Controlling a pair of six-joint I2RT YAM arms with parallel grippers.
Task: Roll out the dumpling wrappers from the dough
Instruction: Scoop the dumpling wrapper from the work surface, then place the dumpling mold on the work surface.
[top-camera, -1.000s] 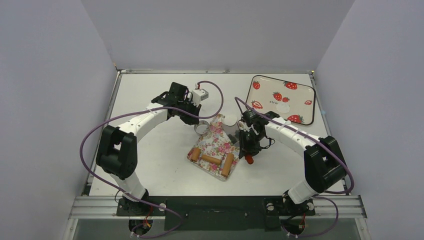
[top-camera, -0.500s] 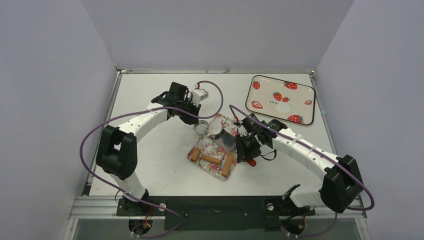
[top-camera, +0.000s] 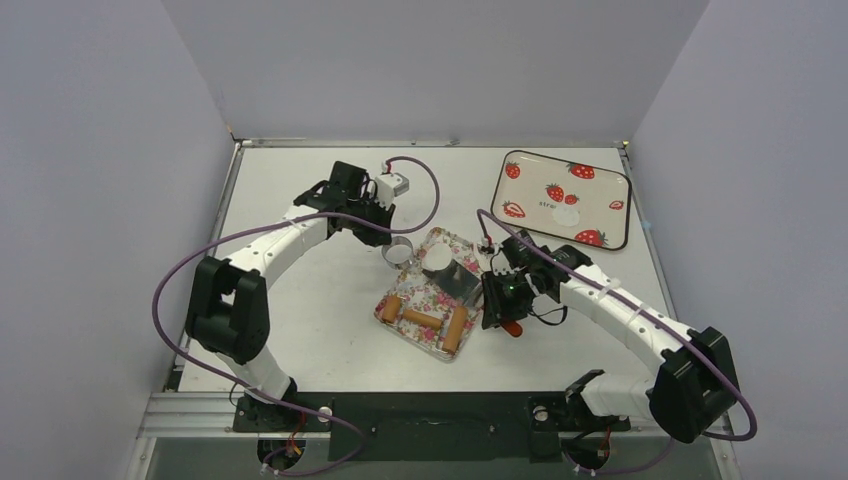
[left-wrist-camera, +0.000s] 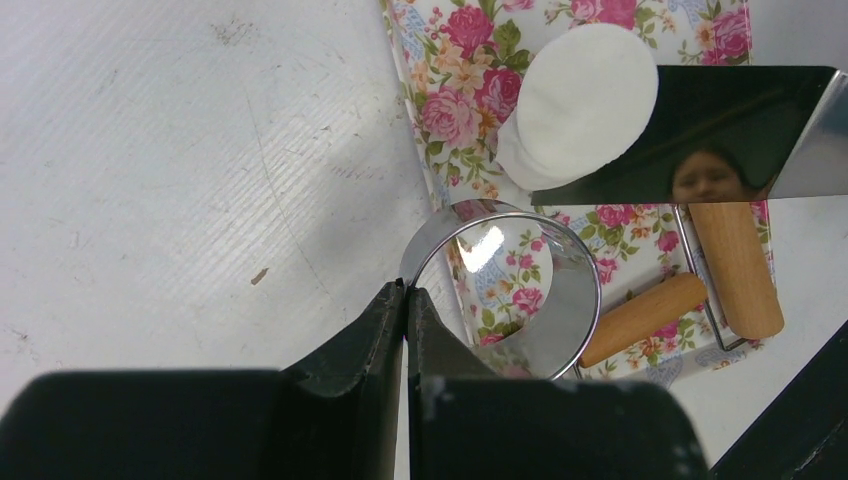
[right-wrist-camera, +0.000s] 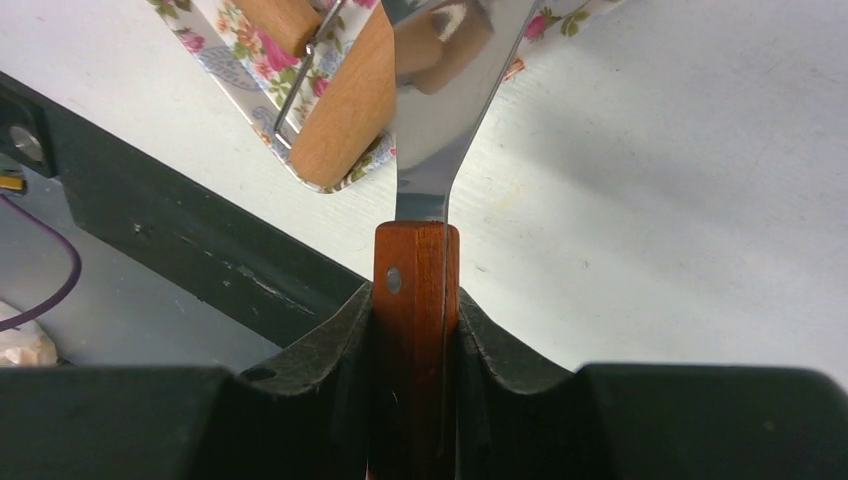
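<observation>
A white round dumpling wrapper (left-wrist-camera: 585, 105) lies on the tip of a shiny spatula blade (left-wrist-camera: 720, 130) over the floral tray (top-camera: 425, 300); from above the wrapper (top-camera: 437, 257) shows at the tray's far corner. My right gripper (right-wrist-camera: 415, 300) (top-camera: 497, 298) is shut on the spatula's red handle (right-wrist-camera: 415, 270). My left gripper (left-wrist-camera: 405, 295) (top-camera: 392, 242) is shut on the rim of the hollow silver ring (left-wrist-camera: 500, 290), held at the tray's left edge. Another wrapper (top-camera: 566, 215) lies on the strawberry tray (top-camera: 520, 190). No lump of dough is in view.
A wooden roller (top-camera: 425, 320) with wooden end handles lies across the near part of the floral tray; one end (right-wrist-camera: 345, 110) is close beside the blade. The strawberry tray sits at the far right. The black front rail (right-wrist-camera: 150, 220) runs just below the floral tray.
My right arm has swung the spatula and wrapper leftward, from just off the floral tray's right side to over its far corner. My left gripper with the ring has shifted slightly.
</observation>
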